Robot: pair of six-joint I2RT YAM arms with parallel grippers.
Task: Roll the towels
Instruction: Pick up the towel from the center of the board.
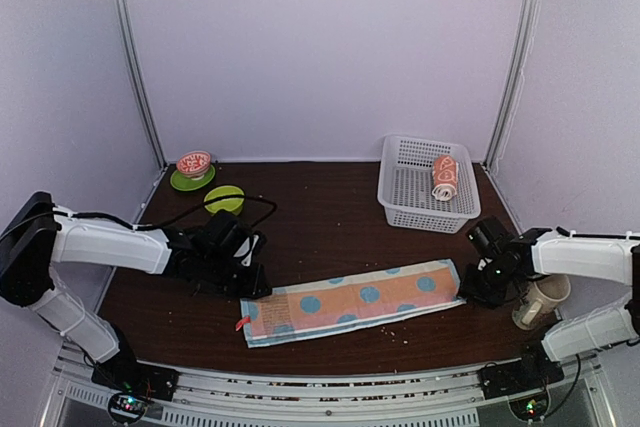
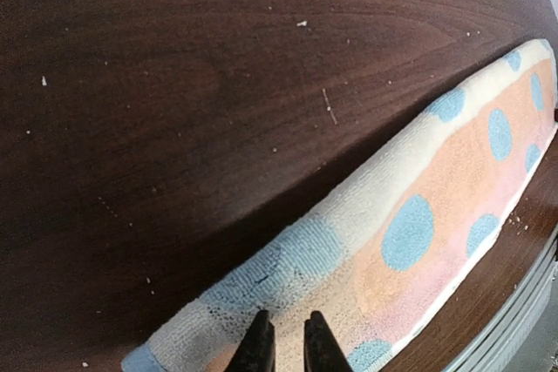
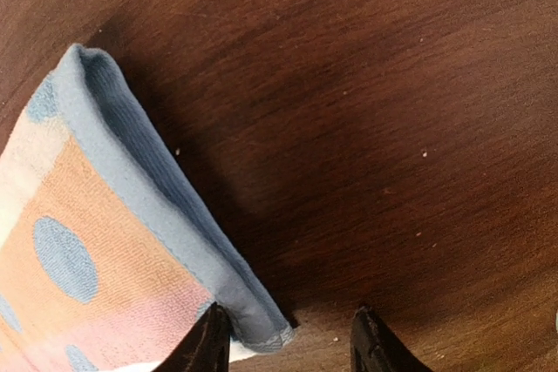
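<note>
Lying on the dark wooden table (image 1: 330,222), the folded light-blue polka-dot towel (image 1: 355,300) makes a long strip. The left gripper (image 2: 288,328) has its fingers nearly together over the left end; if they pinch cloth, I cannot tell. The right gripper (image 3: 286,324) is open at the other end. The small orange towel (image 1: 445,179) sits rolled in the white plastic basket (image 1: 400,209).

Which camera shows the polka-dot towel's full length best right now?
The top external view: the polka-dot towel lies flat there, visible end to end. The left wrist view shows it foreshortened and cropped at the frame edges; the right wrist view shows just its blue-hemmed right corner.
</note>
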